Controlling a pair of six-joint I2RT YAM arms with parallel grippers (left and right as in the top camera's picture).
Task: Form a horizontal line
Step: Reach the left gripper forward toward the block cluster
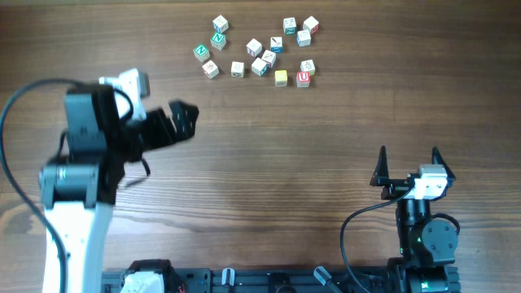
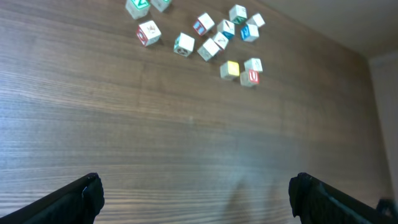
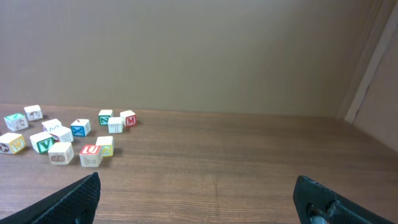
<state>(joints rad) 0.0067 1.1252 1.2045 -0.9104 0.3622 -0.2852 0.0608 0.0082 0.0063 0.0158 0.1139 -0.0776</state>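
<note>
Several small wooden cubes [image 1: 259,67] lie scattered and loose at the far middle of the table. A yellowish cube [image 1: 281,77] sits beside a cube with a red U [image 1: 303,78]; both also show in the left wrist view [image 2: 231,69] and the right wrist view [image 3: 104,145]. No touching row of three cubes shows. My left gripper [image 1: 183,118] is open and empty, in front of and left of the cubes, fingers wide [image 2: 196,199]. My right gripper [image 1: 409,159] is open and empty near the front right [image 3: 199,193].
Cubes with green letters [image 1: 201,51] lie at the left of the cluster, blue and red ones [image 1: 290,25] at its right. A black cable [image 1: 24,98] loops from the left arm. A wall [image 3: 199,56] stands behind the table.
</note>
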